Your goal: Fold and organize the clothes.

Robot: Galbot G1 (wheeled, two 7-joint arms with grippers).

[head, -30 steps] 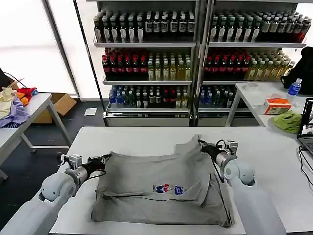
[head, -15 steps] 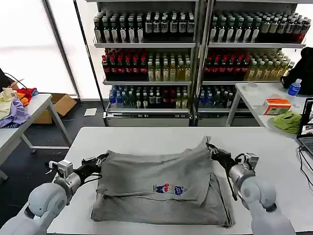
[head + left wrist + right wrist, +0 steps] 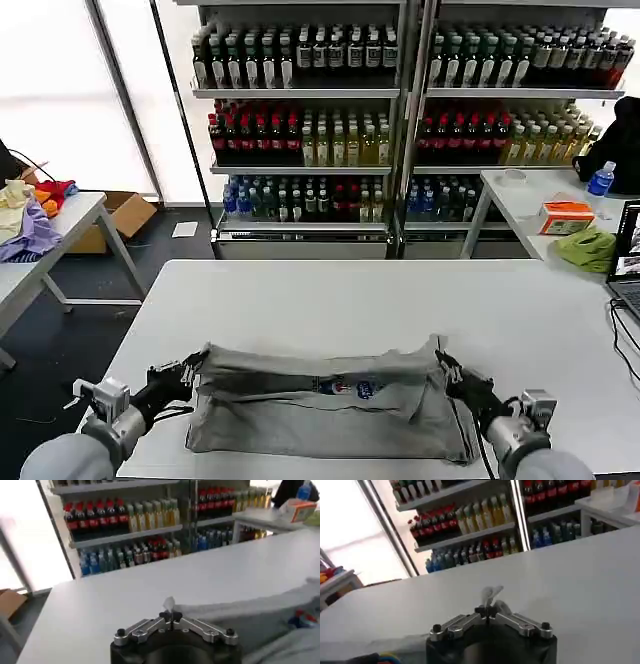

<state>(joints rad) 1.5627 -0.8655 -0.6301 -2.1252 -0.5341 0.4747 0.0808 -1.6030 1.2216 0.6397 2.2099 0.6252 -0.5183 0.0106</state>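
Observation:
A grey shirt (image 3: 330,405) with a small multicoloured chest print (image 3: 347,386) lies on the white table (image 3: 350,300) near its front edge, its upper part doubled over toward me. My left gripper (image 3: 192,366) is shut on the shirt's left corner; a tuft of grey cloth pokes out between the pinched tips (image 3: 170,614). At the right corner my right gripper (image 3: 441,360) is shut on the shirt too, cloth bunched at its tips (image 3: 486,611). Both arms reach in from the near edge. The grey shirt (image 3: 280,630) stretches away from the left gripper.
Shelves of bottled drinks (image 3: 400,110) stand behind the table. A side table (image 3: 60,225) with coloured cloths stands on the left. Another table (image 3: 560,210) on the right holds an orange box, a green cloth and a bottle. The table's far half is bare.
Both grippers have pulled the shirt's far edge toward the table's front, folding the top part down over the lower part. The arms have drawn back toward me.

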